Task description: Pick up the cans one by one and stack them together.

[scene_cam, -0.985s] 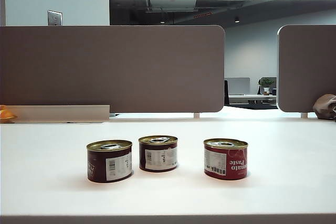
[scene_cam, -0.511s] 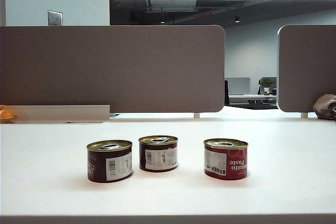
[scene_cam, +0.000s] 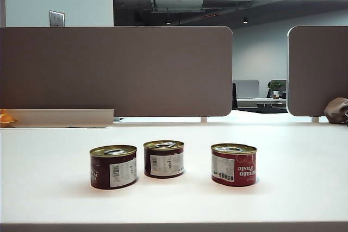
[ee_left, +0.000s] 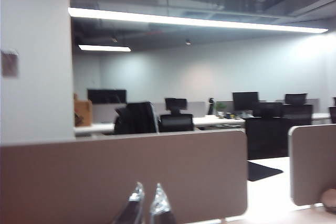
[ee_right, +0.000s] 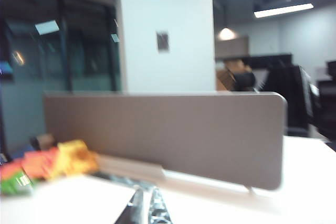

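Exterior cam: low, near worktop (scene_cam: 49, 188) level, facing straight across at the three cans (scene_cam: 165, 158) close up, grey divider panel (scene_cam: 117, 69) behind. Left wrist cam: raised, looking level over the same divider panel (ee_left: 121, 177) into the office; left end effector (ee_left: 146, 203) tips at frame edge. Right wrist cam: also level, blurred, angled toward that divider panel (ee_right: 163, 129) and white pillar (ee_right: 165, 30); right end effector (ee_right: 146, 203) tips barely in. The divider is shared by all three.
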Controlling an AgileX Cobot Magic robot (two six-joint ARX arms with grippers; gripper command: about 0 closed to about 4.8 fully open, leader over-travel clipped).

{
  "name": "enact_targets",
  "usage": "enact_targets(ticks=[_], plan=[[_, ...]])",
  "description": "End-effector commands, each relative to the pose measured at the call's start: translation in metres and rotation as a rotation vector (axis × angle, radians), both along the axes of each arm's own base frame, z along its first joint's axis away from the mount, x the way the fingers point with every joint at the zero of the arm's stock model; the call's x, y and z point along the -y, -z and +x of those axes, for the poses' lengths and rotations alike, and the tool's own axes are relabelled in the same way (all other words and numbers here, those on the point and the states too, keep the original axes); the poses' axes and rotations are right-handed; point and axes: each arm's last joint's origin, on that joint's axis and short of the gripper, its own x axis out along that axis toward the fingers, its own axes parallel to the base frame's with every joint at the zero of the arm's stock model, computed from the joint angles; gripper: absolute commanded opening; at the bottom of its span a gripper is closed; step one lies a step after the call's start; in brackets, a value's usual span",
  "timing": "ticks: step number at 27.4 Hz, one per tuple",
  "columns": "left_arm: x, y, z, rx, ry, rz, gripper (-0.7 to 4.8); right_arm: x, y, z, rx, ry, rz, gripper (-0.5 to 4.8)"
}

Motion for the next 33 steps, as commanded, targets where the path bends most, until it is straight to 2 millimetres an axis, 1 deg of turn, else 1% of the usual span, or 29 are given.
enact_targets(ticks=[1,3,5,7,9,11,12,13,14,18,20,21,23,25,27,29,32,33], plan=[[0.0,-0.015,-0.002,-0.098,-0.018,0.039,0.23,0.002,-0.015,-0.012,-0.097,0.057,-0.147,0.21],[0.0,-0.023,0.006,-0.232,-0.007,0.045,0.21,0.003,-0.027,-0.016,-0.1,0.07,-0.197,0.21],[0.001,-0.028,0.022,-0.382,0.014,0.062,0.21,0.002,-0.038,-0.015,-0.118,0.072,-0.239,0.21],[0.002,-0.03,0.043,-0.513,0.071,0.073,0.22,0.001,-0.046,-0.006,-0.168,0.06,-0.298,0.22],[0.005,-0.028,0.067,-0.618,0.154,0.082,0.24,-0.002,-0.047,0.008,-0.236,0.017,-0.366,0.22],[0.006,-0.025,0.089,-0.703,0.223,0.085,0.26,-0.007,-0.045,0.028,-0.341,-0.054,-0.404,0.22],[0.008,-0.019,0.114,-0.79,0.284,0.1,0.27,-0.012,-0.04,0.05,-0.44,-0.144,-0.415,0.22],[0.009,-0.012,0.134,-0.87,0.321,0.11,0.27,-0.016,-0.035,0.07,-0.517,-0.194,-0.421,0.22],[0.011,-0.007,0.146,-0.913,0.341,0.129,0.27,-0.018,-0.032,0.082,-0.561,-0.205,-0.427,0.22],[0.022,0.01,0.177,-1.023,0.358,0.226,0.3,-0.03,-0.018,0.118,-0.663,-0.235,-0.486,0.23],[0.045,0.03,0.201,-1.123,0.387,0.363,0.3,-0.055,0.003,0.151,-0.752,-0.33,-0.59,0.29],[0.051,0.034,0.205,-1.142,0.378,0.401,0.31,-0.062,0.008,0.157,-0.774,-0.333,-0.616,0.4],[0.061,0.046,0.211,-1.18,0.32,0.487,0.34,-0.08,0.02,0.167,-0.812,-0.316,-0.698,0.93],[0.071,0.057,0.216,-1.213,0.31,0.554,0.6,-0.101,0.034,0.175,-0.827,-0.277,-0.804,1.25],[0.079,0.065,0.218,-1.237,0.343,0.579,0.59,-0.114,0.046,0.181,-0.822,-0.266,-0.914,1.27],[0.084,0.071,0.221,-1.251,0.359,0.591,0.59,-0.127,0.059,0.185,-0.83,-0.305,-0.99,1.27],[0.082,0.072,0.223,-1.267,0.333,0.556,0.57,-0.143,0.078,0.19,-0.88,-0.342,-1.048,1.28],[0.079,0.071,0.223,-1.272,0.317,0.53,0.57,-0.146,0.083,0.193,-0.898,-0.345,-1.062,1.42]])
